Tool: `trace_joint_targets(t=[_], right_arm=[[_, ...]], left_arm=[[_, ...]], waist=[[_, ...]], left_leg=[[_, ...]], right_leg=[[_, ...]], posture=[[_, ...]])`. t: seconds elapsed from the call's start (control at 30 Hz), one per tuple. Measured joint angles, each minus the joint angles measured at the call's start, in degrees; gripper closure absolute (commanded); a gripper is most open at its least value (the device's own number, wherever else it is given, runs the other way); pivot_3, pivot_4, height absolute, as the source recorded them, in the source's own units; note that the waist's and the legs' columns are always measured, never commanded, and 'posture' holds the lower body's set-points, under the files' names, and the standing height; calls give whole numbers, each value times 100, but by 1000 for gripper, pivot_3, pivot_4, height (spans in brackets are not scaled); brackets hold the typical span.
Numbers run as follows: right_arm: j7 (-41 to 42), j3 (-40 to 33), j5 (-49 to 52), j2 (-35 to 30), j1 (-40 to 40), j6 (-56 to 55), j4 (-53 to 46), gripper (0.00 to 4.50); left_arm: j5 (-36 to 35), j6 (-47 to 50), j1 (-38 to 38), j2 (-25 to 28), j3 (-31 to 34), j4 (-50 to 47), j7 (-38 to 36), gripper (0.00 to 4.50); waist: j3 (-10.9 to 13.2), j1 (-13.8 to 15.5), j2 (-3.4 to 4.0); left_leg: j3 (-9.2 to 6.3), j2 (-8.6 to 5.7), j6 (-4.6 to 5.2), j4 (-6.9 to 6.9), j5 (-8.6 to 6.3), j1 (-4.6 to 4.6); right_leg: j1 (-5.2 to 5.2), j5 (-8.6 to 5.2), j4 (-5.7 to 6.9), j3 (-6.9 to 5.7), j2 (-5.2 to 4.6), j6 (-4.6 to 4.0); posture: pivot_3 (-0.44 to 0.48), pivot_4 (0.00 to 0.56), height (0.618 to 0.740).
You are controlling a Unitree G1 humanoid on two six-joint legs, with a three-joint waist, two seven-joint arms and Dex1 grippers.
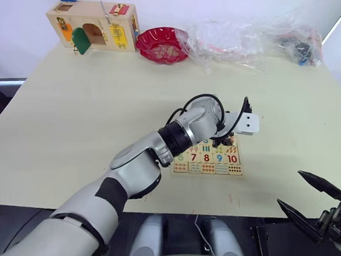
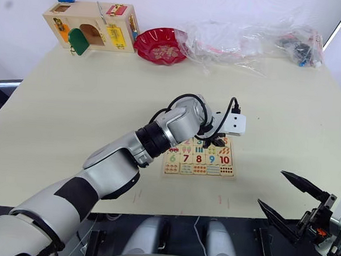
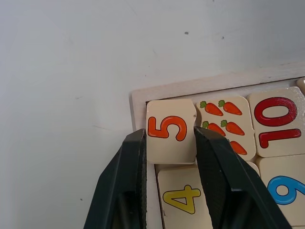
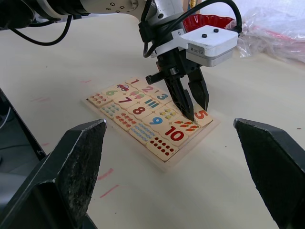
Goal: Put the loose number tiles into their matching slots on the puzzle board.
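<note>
The left arm hides much of the puzzle board [image 1: 236, 168] in the head views. At its 1 o'clock corner, the left gripper [image 3: 170, 143] pinches the 5 tile [image 3: 170, 130], which sits slightly askew over its slot beside tile 4 [image 3: 183, 200]. At 5 o'clock off the table, the right gripper [image 1: 306, 197] gapes wide

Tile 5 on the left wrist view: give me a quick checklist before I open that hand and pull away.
1. Tile 5 between the left hand fingers: ok, one on each side.
2. Tile 5 at the corner slot of the puzzle board: ok.
3. Tile 5 fully flat in the recess: cannot tell; it sits slightly skewed.
4. Tile 4 next to it in the row: ok.
5. Tiles 1, 2 and 3 in the same row: ok.
6. Right hand open, away from the board: ok.
</note>
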Motion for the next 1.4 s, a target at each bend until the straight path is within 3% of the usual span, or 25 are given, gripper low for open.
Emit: trace_joint_targets(t=[1.4], right_arm=[[77,-2,7,-8,-80,2,16,0]], left_arm=[[-18,110,-37,-9,354,-15,-280,3220]], waist=[[0,0,0]], left_leg=[[0,0,0,0,0,-1]], right_leg=[[0,0,0,0,0,0]], posture=[[0,150,740]])
